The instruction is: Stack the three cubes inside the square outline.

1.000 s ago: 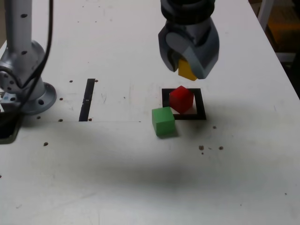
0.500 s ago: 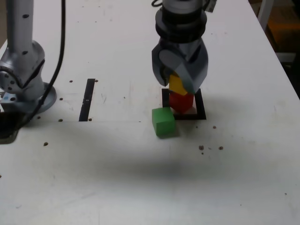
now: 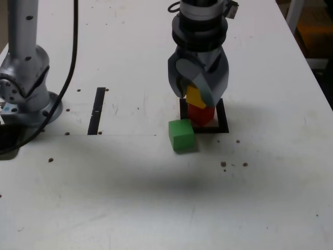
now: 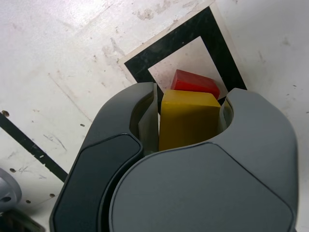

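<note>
Gripper (image 3: pixel 195 95) pointing down over the square outline (image 3: pixel 222 117), its jaws loosened around the yellow cube (image 3: pixel 195 97), which sits on or just above the red cube (image 3: pixel 201 113); whether the 2 touch cannot be told. Nearest the exterior camera the white table (image 3: pixel 156 198) lies bare and wide. Green cube (image 3: pixel 181 135) rests outside the outline, just beside its near corner on the exterior view's left. Red cube stands inside the outline. Farther to that view's left lie a straight black tape strip (image 3: pixel 97 110) and the arm's base (image 3: pixel 26 88)
</note>
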`<action>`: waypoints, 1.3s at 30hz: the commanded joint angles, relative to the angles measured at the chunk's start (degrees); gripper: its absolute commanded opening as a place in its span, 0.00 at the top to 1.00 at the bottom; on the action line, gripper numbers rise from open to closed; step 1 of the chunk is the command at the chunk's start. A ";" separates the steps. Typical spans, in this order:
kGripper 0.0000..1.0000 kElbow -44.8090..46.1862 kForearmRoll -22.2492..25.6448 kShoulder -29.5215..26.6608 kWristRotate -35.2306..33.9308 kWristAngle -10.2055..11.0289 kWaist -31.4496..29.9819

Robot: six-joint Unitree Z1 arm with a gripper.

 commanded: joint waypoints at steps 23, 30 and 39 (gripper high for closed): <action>0.33 1.05 -1.50 0.87 0.24 0.28 0.59; 0.31 0.64 -0.69 0.20 0.22 0.62 0.58; 0.31 -0.19 3.57 -4.52 -1.09 2.58 0.56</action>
